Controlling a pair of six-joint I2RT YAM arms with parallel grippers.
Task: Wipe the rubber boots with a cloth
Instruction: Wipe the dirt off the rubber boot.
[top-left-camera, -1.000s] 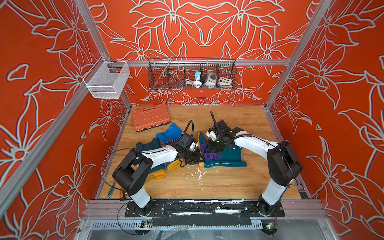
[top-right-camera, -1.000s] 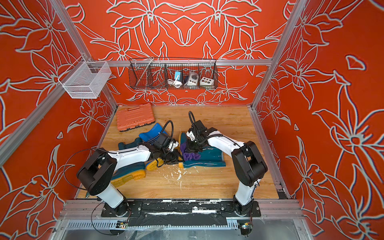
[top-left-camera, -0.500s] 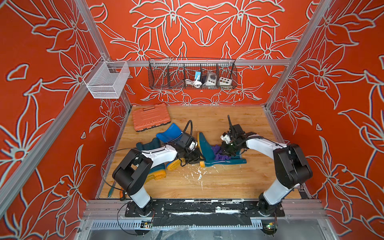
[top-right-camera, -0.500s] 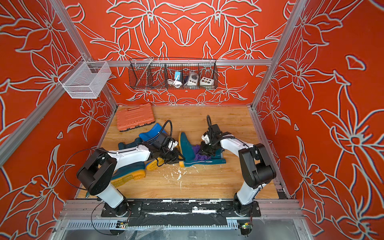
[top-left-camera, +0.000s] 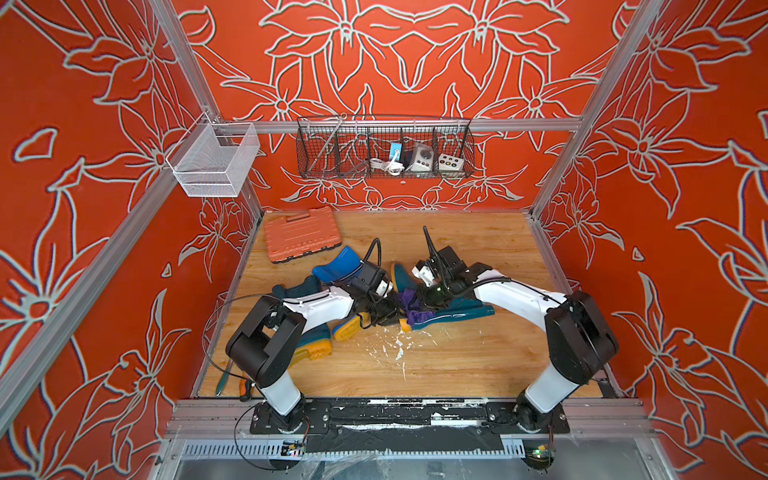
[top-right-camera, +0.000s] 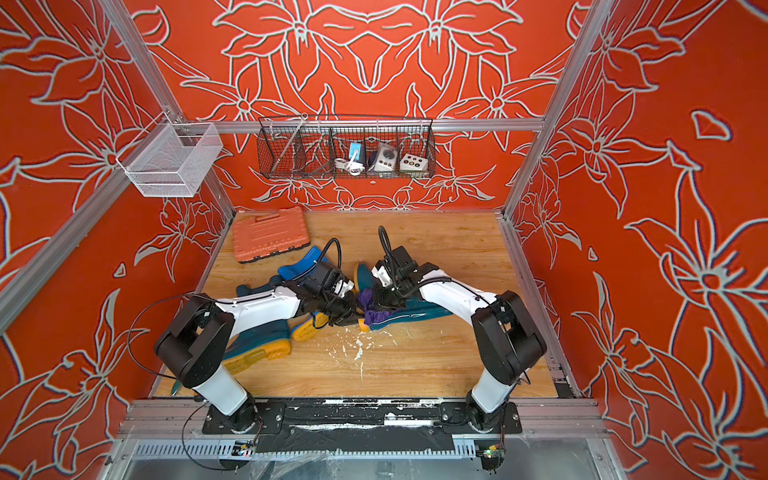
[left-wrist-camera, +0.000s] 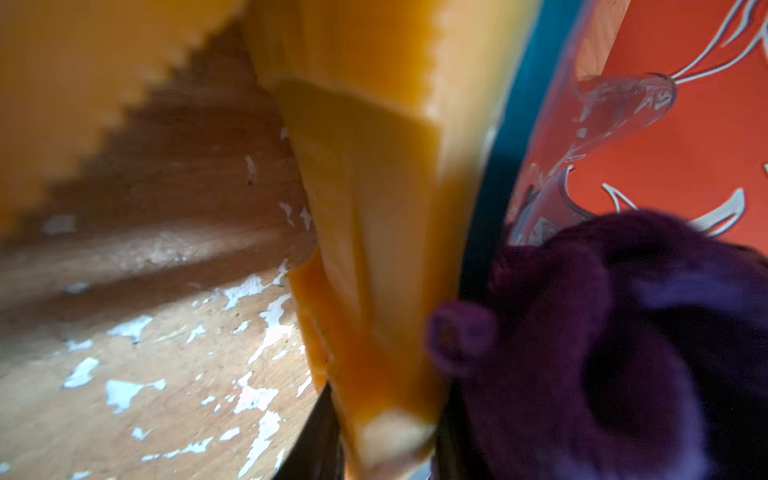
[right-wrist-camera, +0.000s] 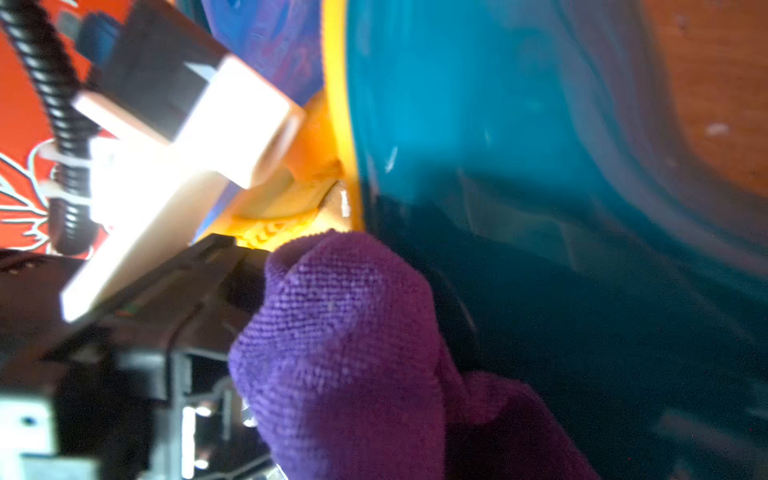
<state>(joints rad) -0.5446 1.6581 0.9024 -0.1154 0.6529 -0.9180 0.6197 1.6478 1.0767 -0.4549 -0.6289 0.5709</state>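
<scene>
Sweeping back along the teal boot (top-left-camera: 465, 311), the right hand (top-left-camera: 424, 301) sits at the foot end again, where half a second ago it was out over the shaft. Its jaws are pinched tight on the cloth (top-left-camera: 412, 311), which has come with it. The left hand (top-left-camera: 392, 315) has not shifted; its jaws are partly closed around the boot's yellow-orange sole (left-wrist-camera: 374, 208) near the heel, seen close up in the left wrist view. The cloth is a purple terry rag, bunched into a lump under the right hand and pressed against the glossy teal upper just beside the sole's rim. The boot lies on its side on the worktop (top-left-camera: 457, 365), sole facing the left hand and toe turned toward the back wall (top-left-camera: 415, 62). Its long axis runs from the left hand under the right hand, with the mouth beyond the right wrist. Behind the left hand lies the blue boot (top-left-camera: 338, 266), and under that arm the second teal boot (top-left-camera: 316, 334).
</scene>
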